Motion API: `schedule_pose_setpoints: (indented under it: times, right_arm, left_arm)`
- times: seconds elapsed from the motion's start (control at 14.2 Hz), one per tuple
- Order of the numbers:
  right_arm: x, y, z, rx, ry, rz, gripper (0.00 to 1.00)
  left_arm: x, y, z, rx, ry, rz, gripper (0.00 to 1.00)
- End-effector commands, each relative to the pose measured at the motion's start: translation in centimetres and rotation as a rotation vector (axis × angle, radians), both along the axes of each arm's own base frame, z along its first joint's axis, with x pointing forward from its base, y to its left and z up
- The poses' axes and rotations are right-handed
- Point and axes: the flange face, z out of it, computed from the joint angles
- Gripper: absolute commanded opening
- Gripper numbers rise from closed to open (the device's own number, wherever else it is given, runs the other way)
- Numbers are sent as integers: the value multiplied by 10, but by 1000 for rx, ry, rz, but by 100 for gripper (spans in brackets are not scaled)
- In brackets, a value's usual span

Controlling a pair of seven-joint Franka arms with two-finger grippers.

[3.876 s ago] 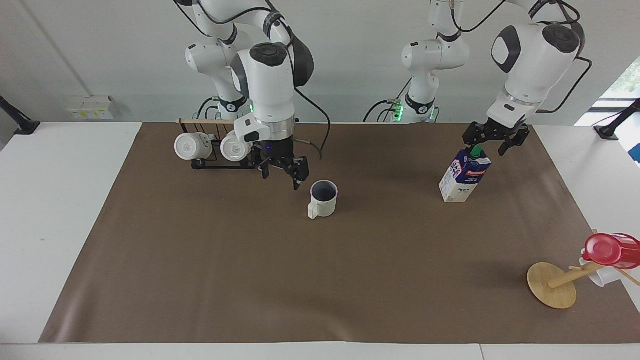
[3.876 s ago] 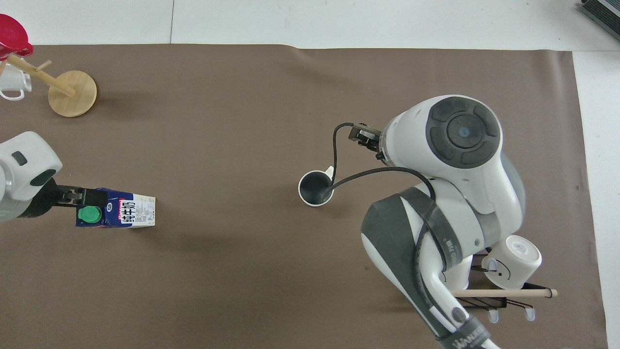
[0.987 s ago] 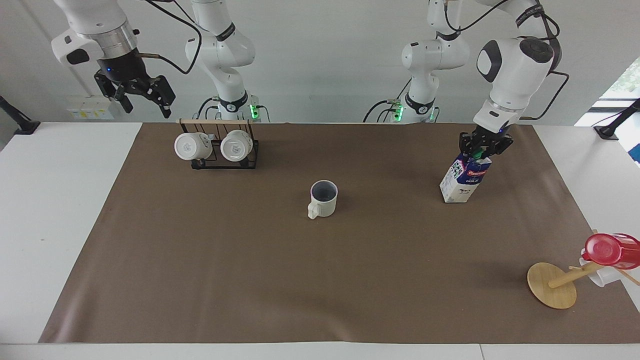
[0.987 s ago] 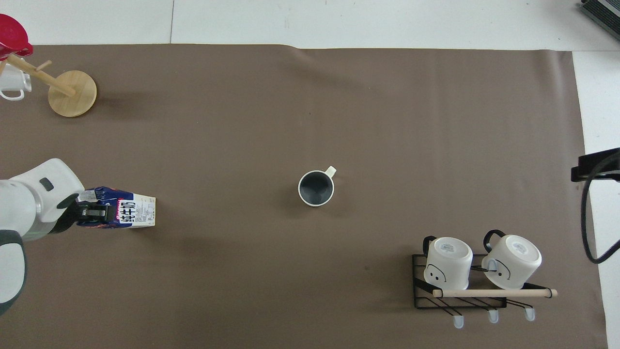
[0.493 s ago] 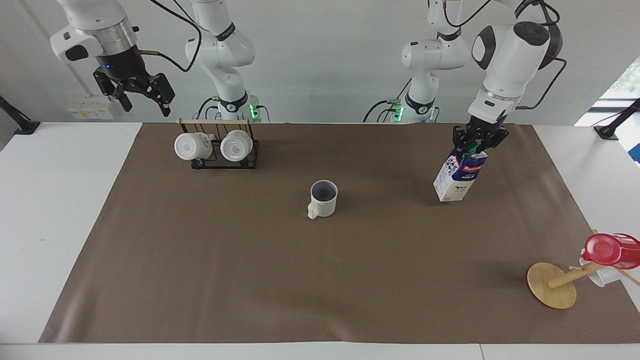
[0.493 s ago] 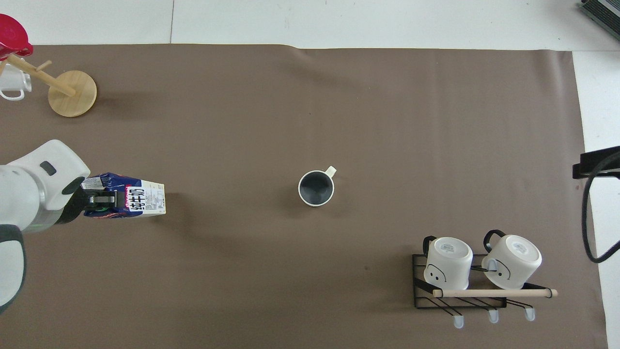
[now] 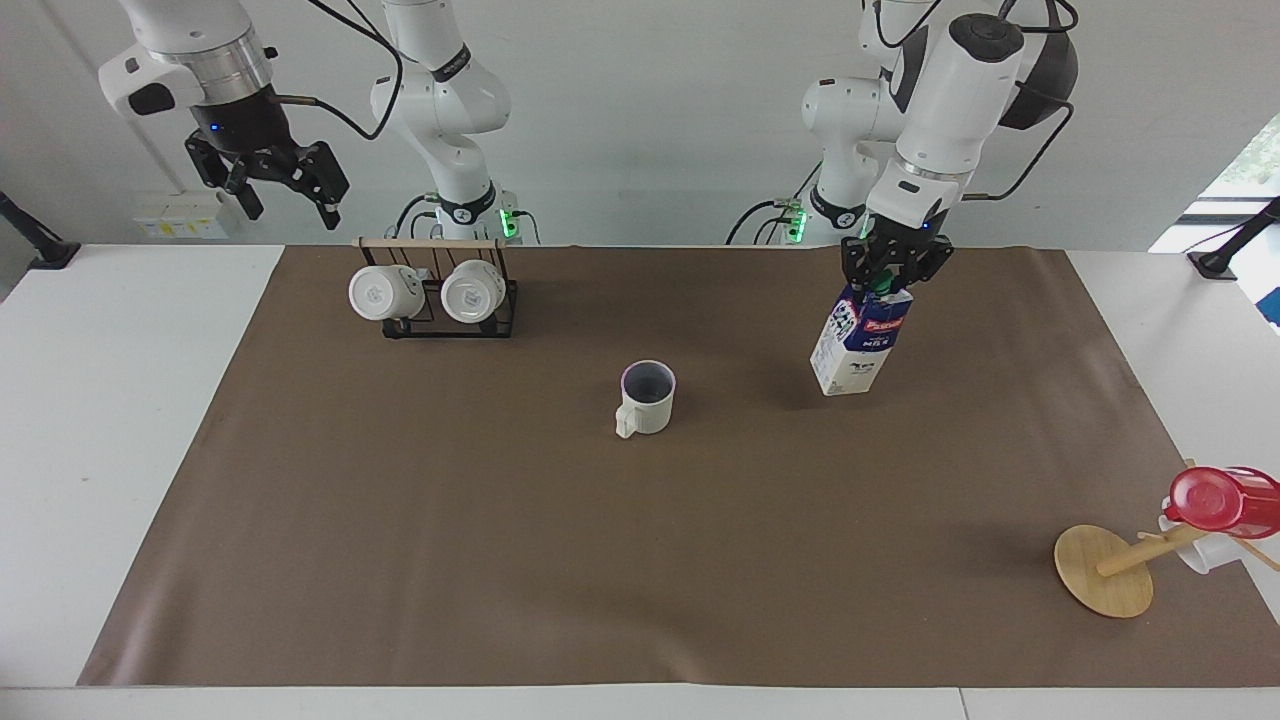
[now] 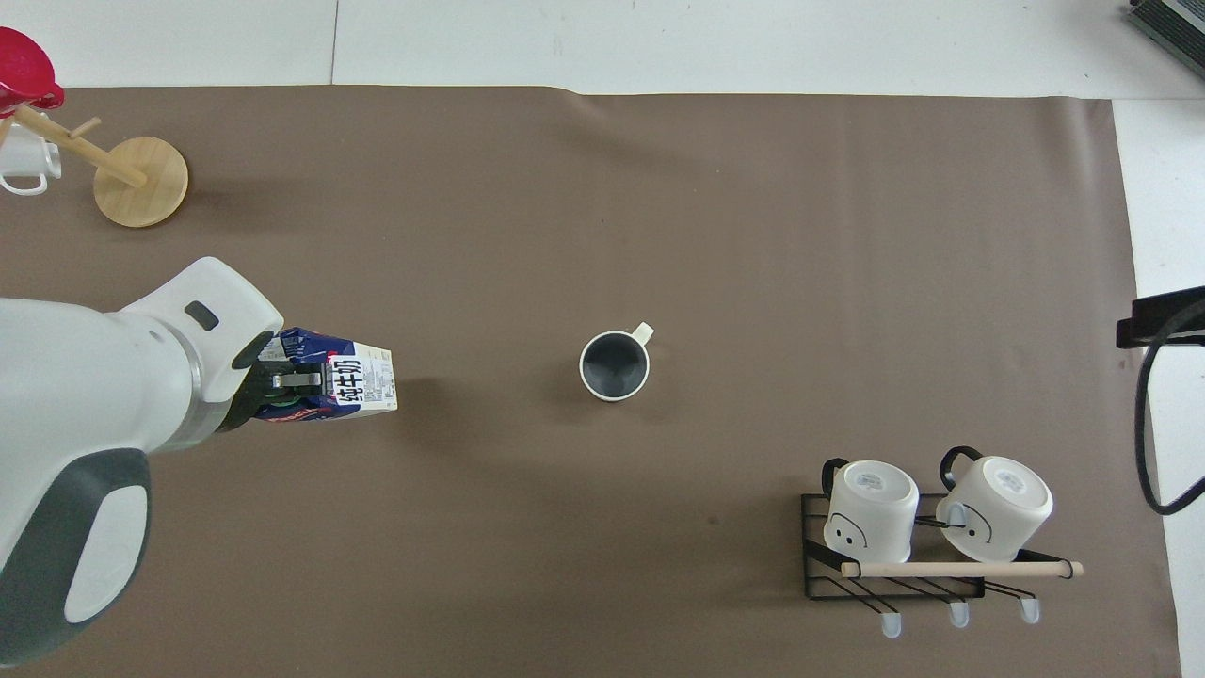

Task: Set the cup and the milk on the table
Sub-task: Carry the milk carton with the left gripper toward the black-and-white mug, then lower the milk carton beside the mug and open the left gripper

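Note:
The cream cup (image 7: 646, 398) stands upright on the brown sheet of the table (image 7: 500, 520) near its middle, handle pointing away from the robots; it also shows in the overhead view (image 8: 615, 365). My left gripper (image 7: 890, 282) is shut on the top of the blue-and-white milk carton (image 7: 860, 343) and holds it just above the sheet, between the cup and the left arm's end. In the overhead view the carton (image 8: 350, 382) hangs from the left gripper (image 8: 282, 386). My right gripper (image 7: 285, 190) is open and empty, raised high beside the mug rack.
A black wire rack (image 7: 440, 310) with two white mugs stands near the right arm's base. A wooden mug tree (image 7: 1105, 570) with a red translucent cup (image 7: 1222, 500) stands at the left arm's end, far from the robots.
My left gripper shut on the milk carton, lifted it and carried it toward the cup. My right gripper left the cup and rose high toward its own end of the table.

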Motion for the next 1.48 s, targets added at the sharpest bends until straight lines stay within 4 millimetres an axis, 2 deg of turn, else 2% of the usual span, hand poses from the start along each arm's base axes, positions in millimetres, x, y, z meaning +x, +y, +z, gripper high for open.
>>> schedule_pose_setpoints:
  times: [0.0,0.21,0.42,0.7,0.92,1.41]
  right_arm:
    - [-2,-1,4,1,-12,21,100]
    - [-2,-1,4,1,-12,21,100]
    - [-1,-1,3,1,-10,21,100]
    - [-2,-1,4,1,-12,23,100]
    - [-2,-1,4,1,-12,20,100]
    - [-2,-1,4,1,-12,23,100]
  left_arm:
    - [15,-29,9,-1,13,6,46]
    - [18,-70,2,-19,13,52,46]
    - [21,-115,-14,-22,27,107,46]
    - [27,-150,-40,21,-9,49,47]
    - [29,-165,-54,23,-19,35,47]
    - [21,-171,-69,34,5,42,52]
